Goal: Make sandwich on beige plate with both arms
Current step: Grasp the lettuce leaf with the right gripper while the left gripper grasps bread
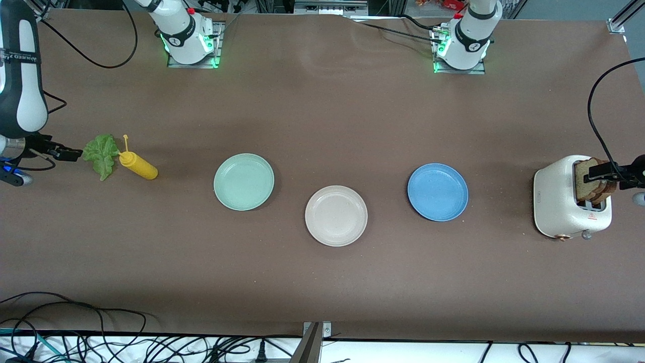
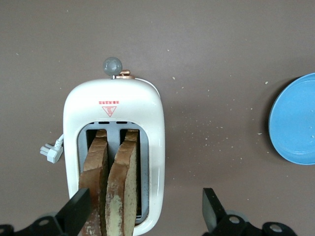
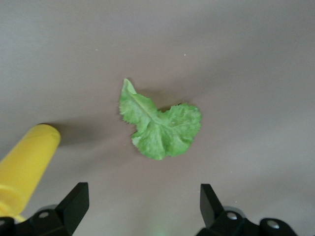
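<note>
Both grippers stand with fingers spread wide, nothing held. Left gripper (image 1: 612,174) at right edge of front view hangs over the toaster (image 1: 564,201), one fingertip (image 2: 76,209) level with the bread tops in its wrist view, the other well clear on the plate side. Two bread slices (image 2: 114,189) stand upright in the slots, side by side, nearly touching. Right gripper (image 1: 68,154) at left edge of front view hovers well above the table beside the lettuce (image 1: 102,154); its wrist view shows the leaf (image 3: 160,128) lying flat on the table, centred ahead of the fingers, with the mustard bottle (image 1: 137,165) just beside it, tip touching or nearly touching the leaf. Beige plate (image 1: 336,216) sits bare at lower centre of front view, between the mint plate (image 1: 244,181) and the blue plate (image 1: 437,192), nearest the camera of the three. Sandwich not started. Judged step: first pickups, bread from toaster, leaf from table. To do it well: left should shift so the fingers straddle one slice only, pinch across its faces near the top crust, and lift straight up so the second slice and toaster don't drag. Right should come down on the thick rib of the leaf, clear of the bottle, and pinch gently. Bread goes onto beige plate first, lettuce after.
</note>
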### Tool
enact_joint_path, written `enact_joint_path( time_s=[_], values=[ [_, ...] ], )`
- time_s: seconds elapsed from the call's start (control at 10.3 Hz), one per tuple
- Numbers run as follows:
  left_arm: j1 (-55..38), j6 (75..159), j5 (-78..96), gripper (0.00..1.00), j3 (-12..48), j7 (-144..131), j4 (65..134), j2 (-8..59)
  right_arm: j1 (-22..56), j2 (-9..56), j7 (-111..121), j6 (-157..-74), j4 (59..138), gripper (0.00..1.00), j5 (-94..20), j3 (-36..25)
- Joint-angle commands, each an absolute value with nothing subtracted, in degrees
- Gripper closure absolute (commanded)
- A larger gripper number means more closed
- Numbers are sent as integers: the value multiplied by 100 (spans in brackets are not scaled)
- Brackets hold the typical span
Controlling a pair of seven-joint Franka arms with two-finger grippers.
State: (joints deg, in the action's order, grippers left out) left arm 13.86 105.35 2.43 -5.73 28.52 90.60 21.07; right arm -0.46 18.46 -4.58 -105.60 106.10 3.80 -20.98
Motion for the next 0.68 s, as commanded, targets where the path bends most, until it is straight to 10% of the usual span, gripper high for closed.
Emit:
enact_joint_path(
  time_s=[0.0, 0.58],
  values=[
    [1459, 10748, 246, 0, -492, 2971, 9254, 2066, -281, 1871, -106, -11011, 10994, 0, 352, -2083],
    [1494, 11275, 343, 0, -492, 2979, 9921, 1855, -588, 2363, 228, -11873, 11505, 0, 352, -2083]
  ],
)
